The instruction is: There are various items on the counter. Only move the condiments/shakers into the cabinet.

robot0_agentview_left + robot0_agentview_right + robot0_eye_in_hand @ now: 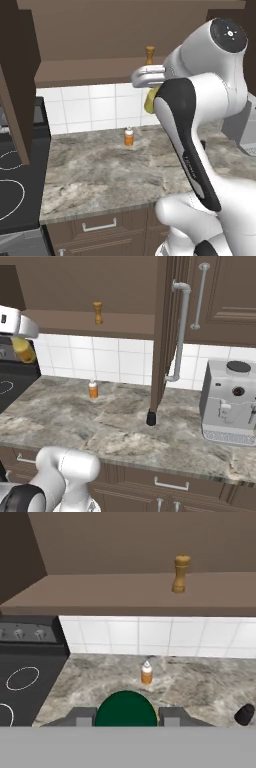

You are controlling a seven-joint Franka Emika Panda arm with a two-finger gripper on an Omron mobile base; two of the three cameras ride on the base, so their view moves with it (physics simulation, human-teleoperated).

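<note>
A simulated kitchen: white-tiled backsplash, a marbled stone desk, a black stovetop at its left end, and above them the dark wooden wall cabinet standing open with one flat shelf. The gripper is raised off the desk, level with the gap beneath the shelf; its fingers are clamped on the yellow squeeze bottle, whose dark green cap sits between them in the hand view.

The governing relation is height and depth. The bottle is carried tilted, its long axis slanting, and the shelf lies ahead of and above the fingers, so by my reading the coming move must lift it over the shelf's front edge before it goes in.

The wooden turned shaker already stands upright on the shelf, right of the line the hand faces. The small black shaker waits on the desk beside the foot of the open cabinet door. A small orange bottle stands near the backsplash.

The hand view gives the cap, shelf and both shakers at once. The right base view shows the bottle's yellow body and an espresso machine. In the left base view the arm covers only part of the bottle.
</note>
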